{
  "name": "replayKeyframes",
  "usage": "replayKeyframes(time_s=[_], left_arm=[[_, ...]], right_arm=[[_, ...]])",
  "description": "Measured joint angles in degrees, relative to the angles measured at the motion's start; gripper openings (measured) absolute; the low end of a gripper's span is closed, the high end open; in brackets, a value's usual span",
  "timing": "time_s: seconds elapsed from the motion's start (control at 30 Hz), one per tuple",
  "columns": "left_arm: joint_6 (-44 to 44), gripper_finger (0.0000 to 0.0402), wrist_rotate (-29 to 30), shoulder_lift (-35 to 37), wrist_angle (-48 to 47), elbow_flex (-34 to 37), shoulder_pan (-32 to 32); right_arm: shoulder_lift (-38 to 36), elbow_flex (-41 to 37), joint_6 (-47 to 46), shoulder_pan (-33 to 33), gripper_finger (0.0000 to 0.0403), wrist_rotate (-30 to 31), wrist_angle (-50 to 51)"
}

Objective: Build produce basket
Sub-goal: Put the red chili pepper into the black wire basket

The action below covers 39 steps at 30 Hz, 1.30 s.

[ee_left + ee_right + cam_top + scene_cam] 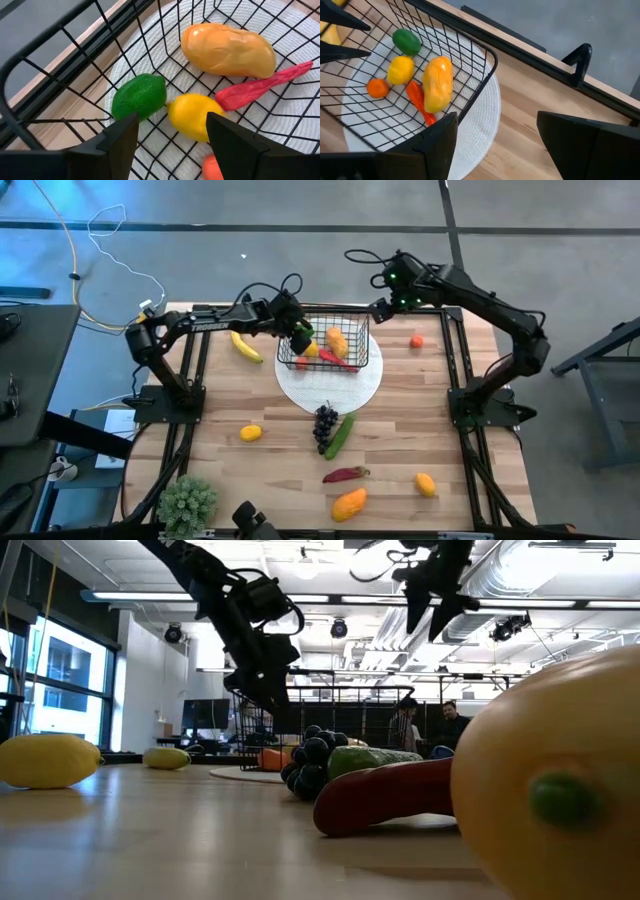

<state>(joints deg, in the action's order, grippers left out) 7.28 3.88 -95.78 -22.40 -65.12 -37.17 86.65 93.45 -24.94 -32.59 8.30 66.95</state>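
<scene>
The black wire basket (325, 345) stands on the round white plate (335, 385). In it lie a mango (227, 50), a red chilli (260, 87), a lemon (192, 115), a lime (139, 96) and a small orange-red fruit (377, 88). My left gripper (300, 335) hangs open over the basket's left part, with its fingers on either side of the lemon and above it (172, 135). My right gripper (380, 308) is open and empty beyond the basket's far right corner (495, 145).
Loose on the table are a banana (246, 346), a lemon (251, 433), grapes (325, 423), a cucumber (341, 436), a chilli (345, 474), a mango (349, 504), another lemon (426, 484) and a tomato (416, 340). A potted plant (187, 502) stands at the near left.
</scene>
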Motion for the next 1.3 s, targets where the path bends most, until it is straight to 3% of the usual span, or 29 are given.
replayKeyframes(time_s=[0.33, 0.73, 1.3], left_arm=[[0.0, 0.0223, -0.7, 0.1, -0.8, -6.3, 0.0], [-11.5, 0.0223, 1.6, 0.2, -11.7, -17.4, 0.0], [-17.7, 0.0223, 1.3, 0.3, -28.9, -27.3, 0.0]], right_arm=[[-4.1, 0.0, -2.3, 4.8, 0.0254, 0.4, 2.8], [-4.1, -1.6, -14.0, 16.3, 0.0254, 3.7, 11.3], [-4.3, -10.0, -30.1, 33.8, 0.0254, -5.9, 9.0]])
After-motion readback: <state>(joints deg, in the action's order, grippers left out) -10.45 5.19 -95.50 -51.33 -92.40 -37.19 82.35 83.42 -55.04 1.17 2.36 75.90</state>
